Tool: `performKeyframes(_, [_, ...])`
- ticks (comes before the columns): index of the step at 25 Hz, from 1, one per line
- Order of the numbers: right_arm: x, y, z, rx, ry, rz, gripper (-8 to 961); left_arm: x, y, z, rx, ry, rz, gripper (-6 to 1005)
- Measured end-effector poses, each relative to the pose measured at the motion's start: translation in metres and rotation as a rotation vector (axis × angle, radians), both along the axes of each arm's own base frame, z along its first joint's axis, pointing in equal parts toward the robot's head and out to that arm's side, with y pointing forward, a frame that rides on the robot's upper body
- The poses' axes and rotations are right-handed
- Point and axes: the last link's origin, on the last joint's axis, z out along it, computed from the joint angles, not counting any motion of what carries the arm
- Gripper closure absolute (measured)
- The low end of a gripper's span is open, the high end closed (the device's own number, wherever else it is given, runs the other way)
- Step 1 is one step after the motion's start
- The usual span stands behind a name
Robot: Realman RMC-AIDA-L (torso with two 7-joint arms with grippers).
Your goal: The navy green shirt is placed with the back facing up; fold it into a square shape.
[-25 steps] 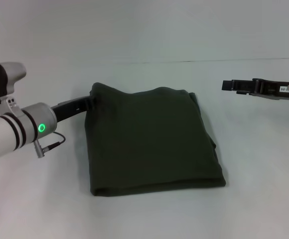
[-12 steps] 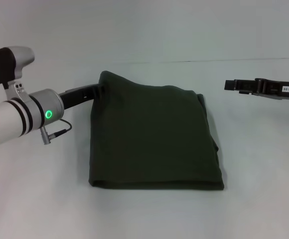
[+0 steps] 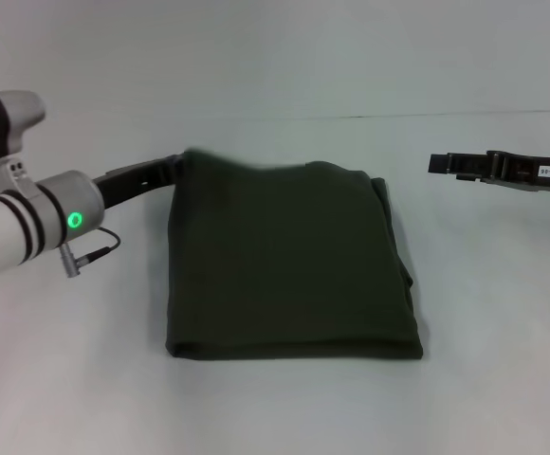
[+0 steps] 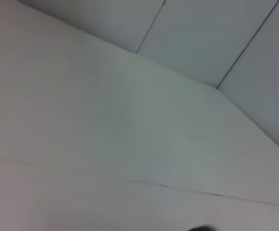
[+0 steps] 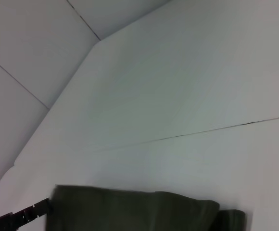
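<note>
Jaws of the left gripper [image 3: 175, 171]: hidden where the black fingers meet the cloth, so clamped or released cannot be told. Reaches in from the robot's left, silver forearm with a green ring light low on that side, black finger section running up to the far-left corner of the navy green shirt [image 3: 289, 261]. Touches that corner, which sits a little raised and blurred against the table [image 3: 275, 408].

Jaws of the right gripper [image 3: 436, 163]: seen edge-on as one thin black bar, so their state cannot be told either. Hangs above the table on the robot's right, well apart from the shirt's right edge, holding nothing visible.

Shirt folded into a roughly square pad, lying at the middle of the white table, plain dark olive side up. Near edge straight and thick with a rolled fold; right edge showing stacked layers, slightly uneven. No lettering visible.

From the right wrist view: far edge of the shirt [image 5: 139, 211] low in the picture, with the left gripper's black finger [image 5: 19, 217] meeting its corner. From the left wrist view: only pale table surface and wall panels, with a small dark smudge at the lower edge, too little to identify.
</note>
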Motion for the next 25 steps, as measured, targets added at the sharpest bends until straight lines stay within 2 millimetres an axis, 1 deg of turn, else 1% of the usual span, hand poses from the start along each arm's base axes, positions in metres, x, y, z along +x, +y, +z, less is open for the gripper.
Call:
performKeyframes(4, [0.001, 0.0, 0.002, 0.008, -0.001, -0.004, 175, -0.012, -0.003, 0.014, 0.049, -0.031, 0.032, 802])
performKeyframes(5, [0.002, 0.001, 0.003, 0.013, 0.0, -0.005, 172, -0.016, -0.005, 0.023, 0.073, -0.053, 0.03, 798])
performKeyframes(7, [0.003, 0.0, 0.006, 0.025, 0.007, -0.001, 167, -0.018, -0.011, 0.035, 0.093, -0.09, 0.0, 704])
performKeyframes(8, [0.003, -0.001, 0.007, 0.028, 0.012, 0.007, 164, -0.015, -0.017, 0.043, 0.095, -0.121, -0.045, 657])
performKeyframes(10, [0.002, -0.004, 0.01, 0.039, 0.026, 0.052, 159, -0.005, -0.031, 0.051, 0.066, -0.176, -0.163, 563])
performKeyframes(13, [-0.008, -0.02, 0.01, 0.049, 0.078, 0.219, 152, 0.012, -0.061, 0.057, -0.014, -0.237, -0.378, 492])
performKeyframes(16, [-0.018, -0.045, 0.01, 0.066, 0.134, 0.428, 144, 0.024, -0.093, 0.061, -0.089, -0.28, -0.575, 421])
performKeyframes(19, [-0.022, -0.067, 0.005, 0.055, 0.156, 0.576, 136, 0.024, -0.115, 0.063, -0.118, -0.261, -0.703, 351])
performKeyframes(20, [-0.023, -0.073, 0.003, 0.049, 0.157, 0.615, 134, 0.022, -0.118, 0.063, -0.12, -0.251, -0.716, 327])
performKeyframes(23, [-0.028, -0.087, -0.007, 0.018, 0.144, 0.717, 126, 0.015, -0.131, 0.062, -0.131, -0.195, -0.773, 135])
performKeyframes(25, [-0.032, -0.092, -0.013, -0.013, 0.124, 0.755, 121, 0.011, -0.139, 0.06, -0.155, -0.164, -0.795, 107])
